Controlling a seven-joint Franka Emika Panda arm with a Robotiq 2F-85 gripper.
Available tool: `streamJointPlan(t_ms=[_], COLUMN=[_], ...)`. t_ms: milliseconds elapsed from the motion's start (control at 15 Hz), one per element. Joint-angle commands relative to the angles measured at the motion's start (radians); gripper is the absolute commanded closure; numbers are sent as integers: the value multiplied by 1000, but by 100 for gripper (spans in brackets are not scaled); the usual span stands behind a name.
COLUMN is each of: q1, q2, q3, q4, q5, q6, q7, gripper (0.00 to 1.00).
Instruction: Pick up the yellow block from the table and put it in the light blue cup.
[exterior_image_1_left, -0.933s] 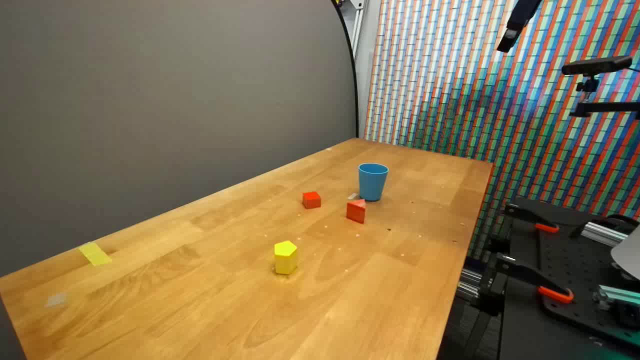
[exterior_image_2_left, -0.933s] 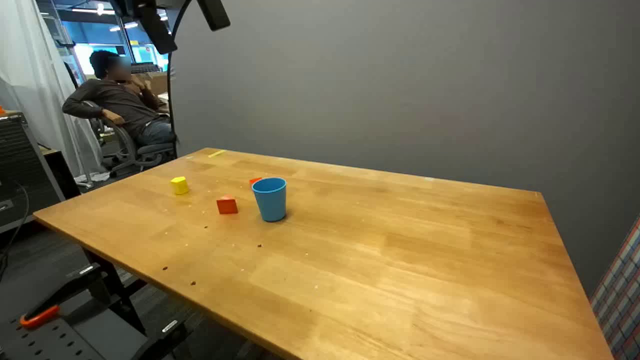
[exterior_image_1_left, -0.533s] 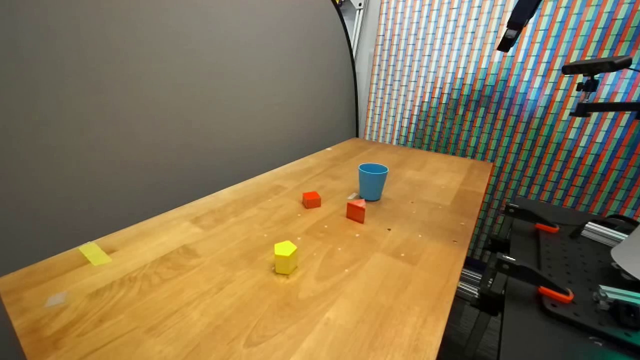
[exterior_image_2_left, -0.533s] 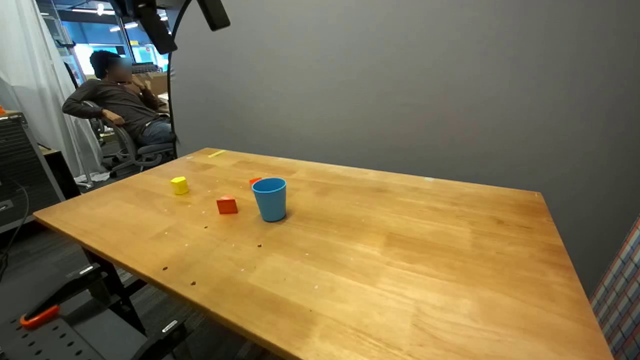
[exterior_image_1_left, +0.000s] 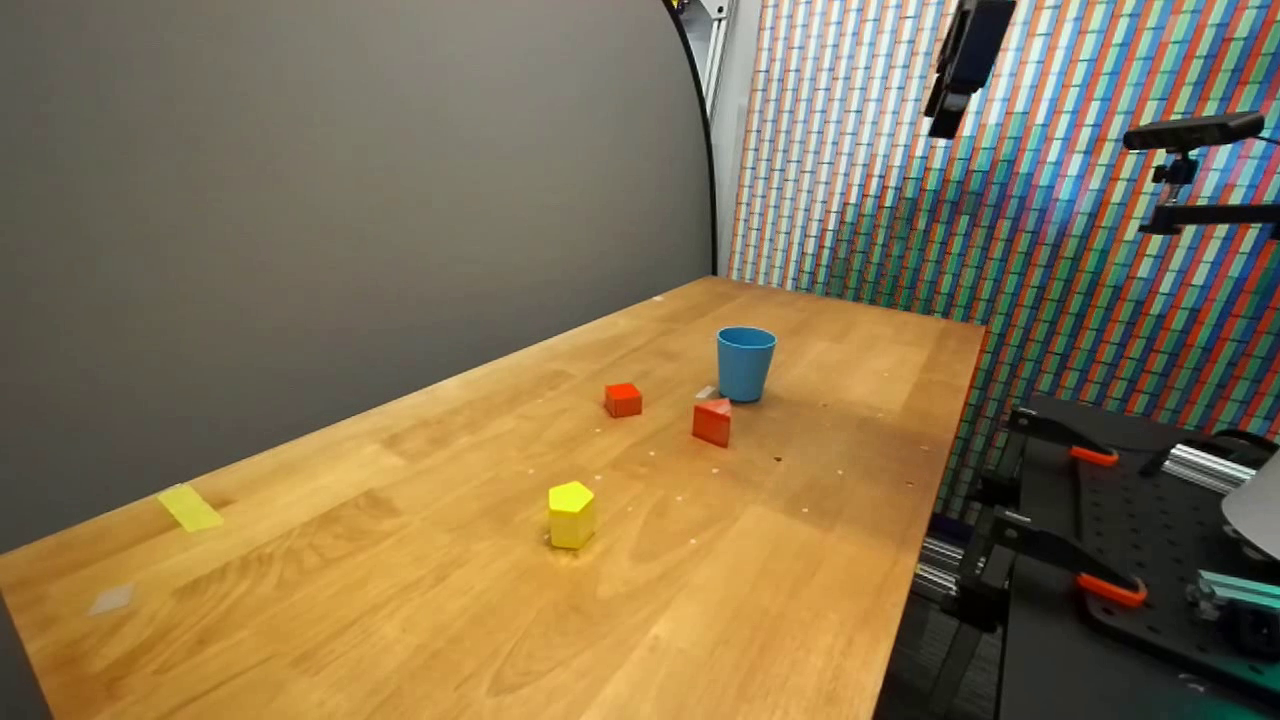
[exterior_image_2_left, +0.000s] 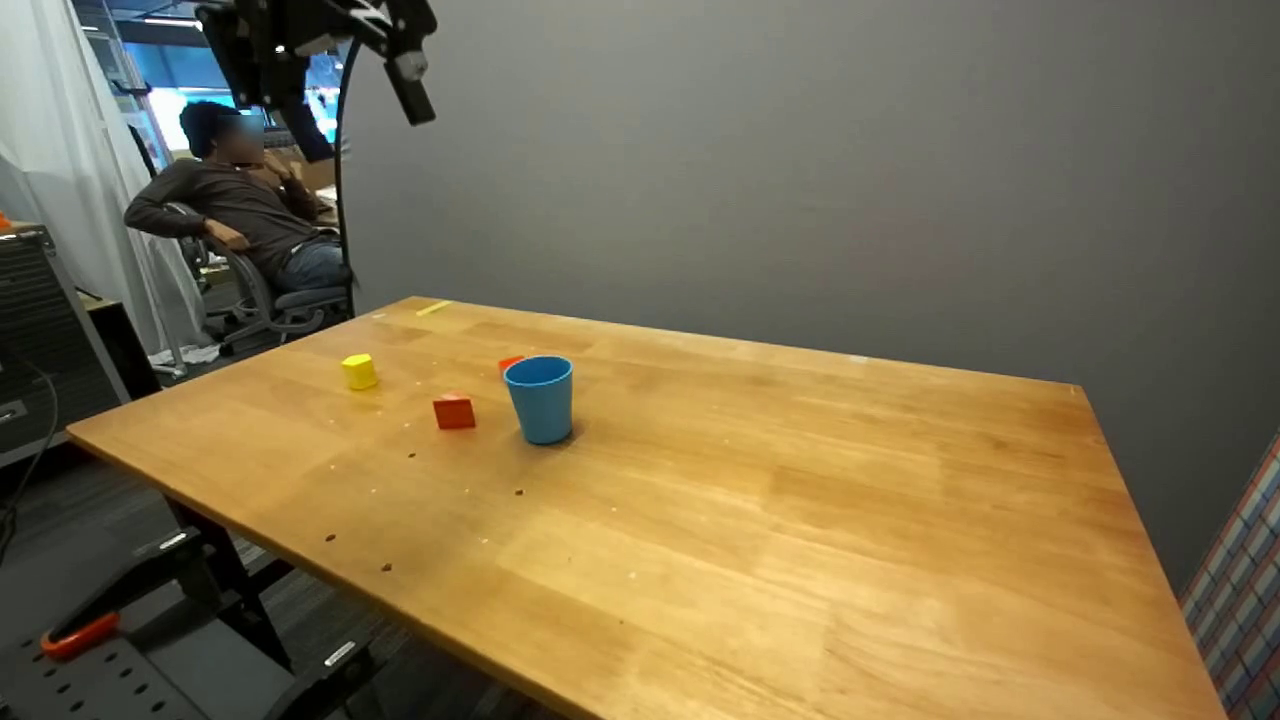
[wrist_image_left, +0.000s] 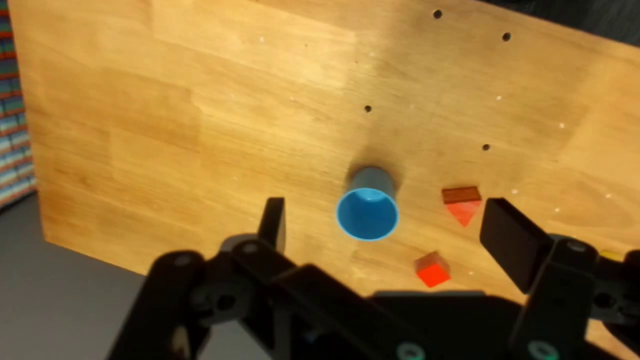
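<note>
Free room rings the bright yellow five-sided block (exterior_image_1_left: 572, 517) on the light wooden table (exterior_image_1_left: 780, 600); between that block and the upright, open-topped blue cup (exterior_image_1_left: 744, 371) stands a red triangular block (exterior_image_1_left: 711, 424) (lower than the cup), with a squat red block (exterior_image_1_left: 623, 401) to one side.

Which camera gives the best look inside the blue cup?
The wrist view: it looks steeply down into the light blue cup through its open top. Both exterior views show it more from the side, standing upright, with mostly outer wall and just a little of the inside.
</note>
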Motion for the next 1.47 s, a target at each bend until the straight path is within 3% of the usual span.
streamJointPlan(t_ms=[0,333,800,1133,1400], q1=[121,220,209,221,258], q2=[252,556,1001,1301,1450], q3=[36,72,179,240,237], q4=[145,330,676,938,1060], q5=[76,184,283,224,161], q6=[14,-23,-57,-53,-4], q7=[-49,-163,-356,-321,-258], gripper=[0,0,0,0,0])
